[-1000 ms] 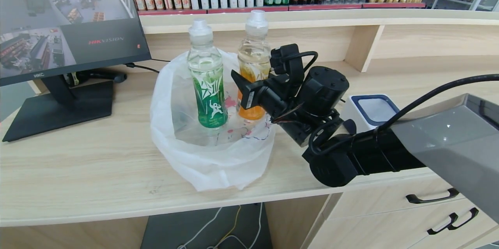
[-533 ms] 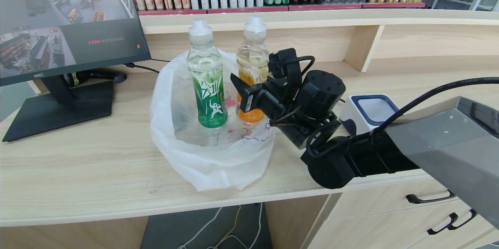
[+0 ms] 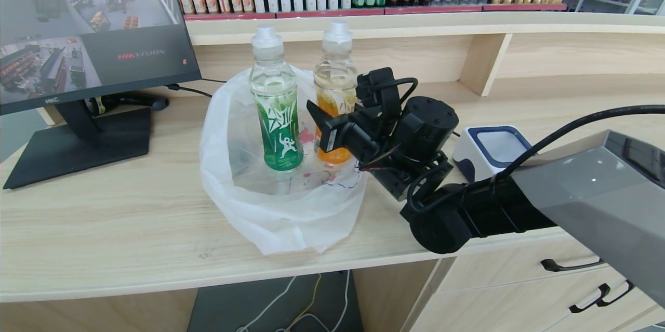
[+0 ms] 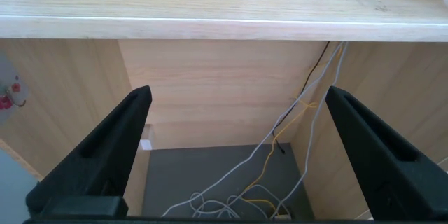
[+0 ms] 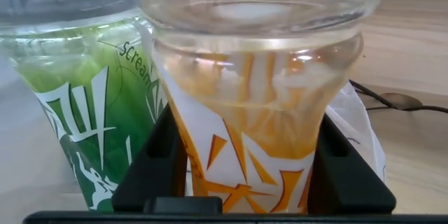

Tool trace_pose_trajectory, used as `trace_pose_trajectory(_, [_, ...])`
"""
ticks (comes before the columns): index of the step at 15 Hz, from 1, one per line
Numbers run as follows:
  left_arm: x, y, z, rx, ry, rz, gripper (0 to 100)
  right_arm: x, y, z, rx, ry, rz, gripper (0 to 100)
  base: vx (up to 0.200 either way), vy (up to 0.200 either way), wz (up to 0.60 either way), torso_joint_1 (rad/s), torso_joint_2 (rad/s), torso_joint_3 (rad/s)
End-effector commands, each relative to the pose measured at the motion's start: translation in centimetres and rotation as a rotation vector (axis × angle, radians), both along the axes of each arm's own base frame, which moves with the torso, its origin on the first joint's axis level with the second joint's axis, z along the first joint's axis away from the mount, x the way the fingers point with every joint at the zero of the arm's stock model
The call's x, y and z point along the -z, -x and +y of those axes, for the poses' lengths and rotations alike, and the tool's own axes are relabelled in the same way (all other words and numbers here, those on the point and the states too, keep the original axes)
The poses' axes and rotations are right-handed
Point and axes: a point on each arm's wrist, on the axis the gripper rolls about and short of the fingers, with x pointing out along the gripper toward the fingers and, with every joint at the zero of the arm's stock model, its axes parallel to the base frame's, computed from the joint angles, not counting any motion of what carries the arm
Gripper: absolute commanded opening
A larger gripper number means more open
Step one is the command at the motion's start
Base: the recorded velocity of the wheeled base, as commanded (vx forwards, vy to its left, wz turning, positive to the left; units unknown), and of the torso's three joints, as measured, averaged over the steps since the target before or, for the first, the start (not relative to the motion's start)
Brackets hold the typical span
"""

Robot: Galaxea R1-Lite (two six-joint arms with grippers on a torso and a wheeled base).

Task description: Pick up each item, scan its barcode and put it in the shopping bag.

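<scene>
Well, a white plastic shopping bag (image 3: 280, 223) is sitting near the front edge of the pale wooden counter (image 3: 104, 228); the right gripper (image 5: 248, 147) is clamping the orange-labelled clear bottle (image 3: 335, 77) inside, the left gripper (image 4: 238, 94) gaping below

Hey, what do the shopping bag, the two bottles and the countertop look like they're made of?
The shopping bag looks like thin, milky-translucent plastic film, softly crinkled and slumped. The green bottle and orange bottle are probably clear glossy plastic: liquid shows through, and each has a printed sleeve label. The countertop shows pale wood grain with a matte finish, likely laminate or veneer.
</scene>
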Motion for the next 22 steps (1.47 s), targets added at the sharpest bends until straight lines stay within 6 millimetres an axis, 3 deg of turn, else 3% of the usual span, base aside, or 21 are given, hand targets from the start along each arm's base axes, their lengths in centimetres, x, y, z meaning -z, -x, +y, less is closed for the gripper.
trace_pose_trajectory(1, [0.0, 0.0, 0.0, -0.001, 0.000, 0.000, 100, 0.5, 0.0, 0.0, -0.001, 0.012, 0.013, 0, 0.000, 0.000, 0.00, 0.000, 0.00, 0.000])
trace_pose_trajectory(15, [0.0, 0.0, 0.0, -0.001, 0.000, 0.000, 100, 1.9, 0.6, -0.3, -0.003, 0.033, 0.041, 0, 0.000, 0.000, 0.00, 0.000, 0.00, 0.000])
trace_pose_trajectory(16, [0.0, 0.0, 0.0, -0.001, 0.000, 0.000, 100, 1.9, 0.6, -0.4, -0.002, 0.032, 0.040, 100, 0.000, 0.000, 0.00, 0.000, 0.00, 0.000])
trace_pose_trajectory(22, [0.0, 0.0, 0.0, -0.001, 0.000, 0.000, 100, 1.6, 0.9, -0.6, 0.003, 0.002, 0.005, 100, 0.000, 0.000, 0.00, 0.000, 0.00, 0.000])
